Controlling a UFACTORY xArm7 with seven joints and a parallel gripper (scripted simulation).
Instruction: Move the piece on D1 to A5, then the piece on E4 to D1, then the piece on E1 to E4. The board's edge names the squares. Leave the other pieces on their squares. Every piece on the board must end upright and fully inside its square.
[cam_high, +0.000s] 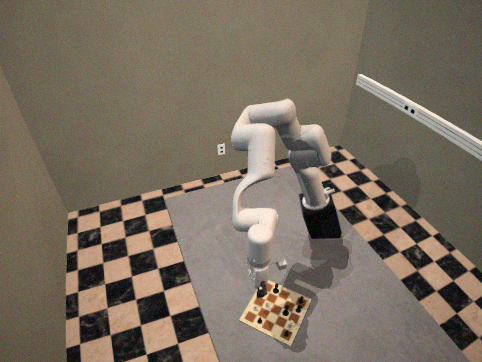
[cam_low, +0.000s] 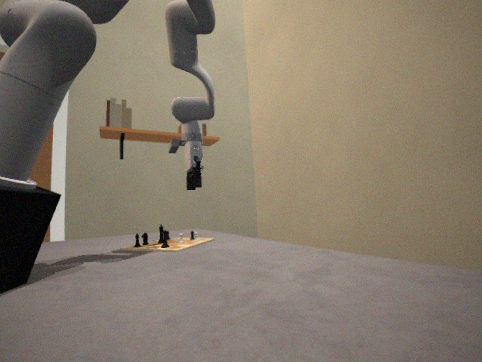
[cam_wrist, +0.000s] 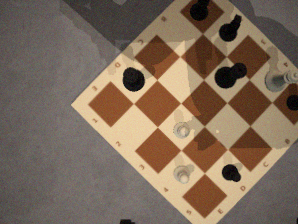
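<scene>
Chessboard (cam_high: 244, 318) (cam_low: 175, 250) (cam_wrist: 80, 105) lies on the tabletop (cam_high: 210, 265) (cam_low: 300, 305) (cam_wrist: 40, 165), bearing black and white pieces. A black piece (cam_high: 276, 288) (cam_low: 165, 240) (cam_wrist: 133, 80) stands upright on D1, a white piece (cam_high: 255, 308) (cam_wrist: 183, 174) is on E4, and a black piece (cam_high: 286, 333) (cam_wrist: 293, 102) is on A5, partly cut off by the wrist view's edge. So both destination squares D1 and E4 are occupied, as is A5. Brown E1 shows bare.

Among the rest, a white pawn (cam_high: 267, 304) (cam_wrist: 182, 130) sits on D3, a small black piece (cam_high: 259, 320) (cam_wrist: 231, 172) on D5, and a larger black one (cam_high: 285, 310) (cam_wrist: 225, 77) on B3. A1 and A2 each carry a black piece; A4 carries a taller white one.

From its black pedestal (cam_high: 322, 225) (cam_low: 20, 240), the white arm (cam_high: 261, 150) (cam_low: 182, 35) arches out and bends downward. Its jaws (cam_high: 261, 290) (cam_low: 194, 179) point down, well above the board, spread wide and released, holding nothing.
</scene>
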